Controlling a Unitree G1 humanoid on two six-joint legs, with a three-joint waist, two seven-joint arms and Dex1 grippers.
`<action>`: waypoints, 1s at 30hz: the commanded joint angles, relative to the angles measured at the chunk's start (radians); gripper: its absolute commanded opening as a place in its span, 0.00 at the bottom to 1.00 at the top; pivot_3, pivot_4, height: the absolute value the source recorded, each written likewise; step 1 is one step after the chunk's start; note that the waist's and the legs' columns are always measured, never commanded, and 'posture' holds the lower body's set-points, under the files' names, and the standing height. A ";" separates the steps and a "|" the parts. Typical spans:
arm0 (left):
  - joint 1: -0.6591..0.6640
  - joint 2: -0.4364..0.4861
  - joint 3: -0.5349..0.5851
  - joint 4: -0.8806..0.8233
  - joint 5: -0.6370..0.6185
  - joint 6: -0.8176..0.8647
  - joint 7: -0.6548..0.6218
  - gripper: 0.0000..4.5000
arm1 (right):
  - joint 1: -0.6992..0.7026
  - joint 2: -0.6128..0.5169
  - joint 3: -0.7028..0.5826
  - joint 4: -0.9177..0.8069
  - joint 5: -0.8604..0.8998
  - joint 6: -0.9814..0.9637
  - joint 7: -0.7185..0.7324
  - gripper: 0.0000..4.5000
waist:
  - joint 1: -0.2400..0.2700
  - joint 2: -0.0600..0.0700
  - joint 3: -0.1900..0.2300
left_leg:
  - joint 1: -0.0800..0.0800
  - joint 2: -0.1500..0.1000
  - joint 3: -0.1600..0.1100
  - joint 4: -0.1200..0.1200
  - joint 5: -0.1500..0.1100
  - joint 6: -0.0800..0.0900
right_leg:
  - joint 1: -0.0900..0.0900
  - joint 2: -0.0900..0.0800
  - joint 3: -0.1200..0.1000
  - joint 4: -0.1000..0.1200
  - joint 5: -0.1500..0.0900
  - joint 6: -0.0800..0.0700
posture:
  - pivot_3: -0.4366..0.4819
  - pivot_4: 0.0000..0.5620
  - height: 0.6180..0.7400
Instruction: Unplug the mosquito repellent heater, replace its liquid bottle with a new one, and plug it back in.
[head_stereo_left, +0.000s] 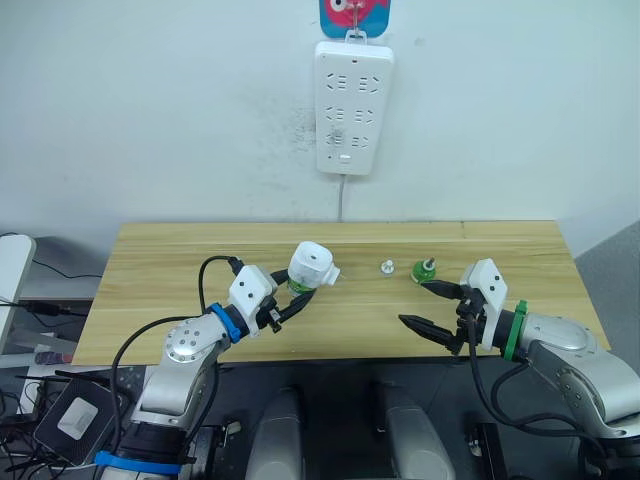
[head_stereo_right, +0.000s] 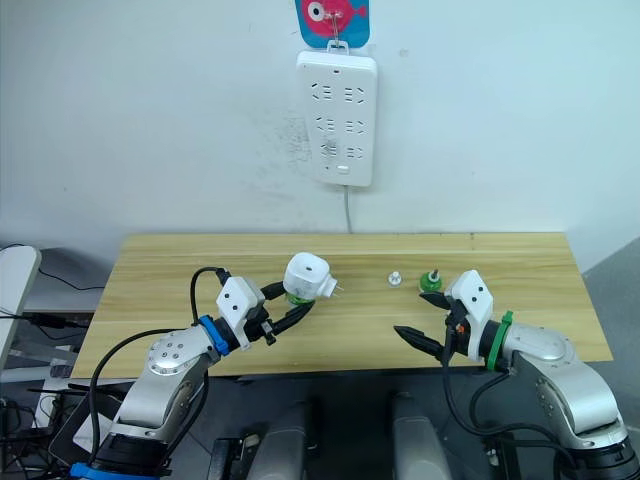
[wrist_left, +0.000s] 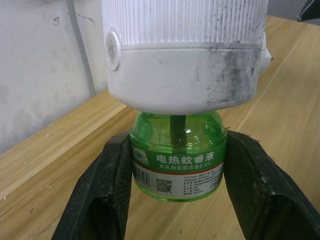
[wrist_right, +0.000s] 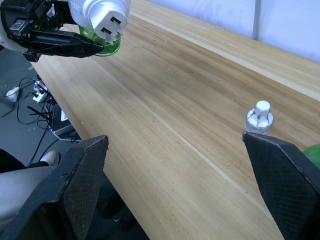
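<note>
The white mosquito repellent heater (head_stereo_left: 312, 266) hangs above the left middle of the wooden table (head_stereo_left: 170, 260), prongs pointing right. A green liquid bottle (wrist_left: 176, 160) with a printed label sits in its underside. My left gripper (head_stereo_left: 297, 296) is shut on that bottle, one black finger (wrist_left: 107, 190) on each side. A second green bottle (head_stereo_left: 424, 269) stands on the table right of centre, with a small white cap (head_stereo_left: 387, 266) beside it. My right gripper (head_stereo_left: 414, 303) is open at the front edge, just in front of that bottle, holding nothing.
A long white power strip (head_stereo_left: 352, 106) hangs on the wall above the table's middle, its cord dropping behind the table. Cables and boxes lie on the floor to the left.
</note>
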 joint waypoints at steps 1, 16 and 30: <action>0.002 0.002 0.006 -0.050 -0.017 -0.014 -0.008 0.50 | -0.002 -0.009 -0.016 -0.021 0.011 -0.007 0.003 0.99 | 0.000 0.000 0.000 | 0.000 0.000 0.000 0.000 0.000 0.000 | 0.000 0.000 0.000 0.000 0.000 0.000 | 0.40 0.49 1.00; 0.002 0.000 0.007 -0.046 -0.016 -0.017 -0.014 0.50 | -0.003 -0.010 -0.013 -0.018 0.007 -0.012 0.006 0.99 | 0.000 0.000 -0.012 | 0.000 0.000 0.000 0.000 0.000 0.000 | 0.000 0.000 0.000 0.000 0.000 0.000 | 0.40 0.47 1.00; -0.004 -0.004 0.007 -0.044 -0.015 -0.016 -0.016 0.50 | -0.003 -0.010 -0.013 -0.022 0.006 -0.011 0.005 0.99 | 0.000 0.000 -0.016 | 0.002 0.000 0.000 0.000 0.000 0.000 | 0.002 0.000 0.000 0.000 0.000 0.000 | 0.39 0.47 1.00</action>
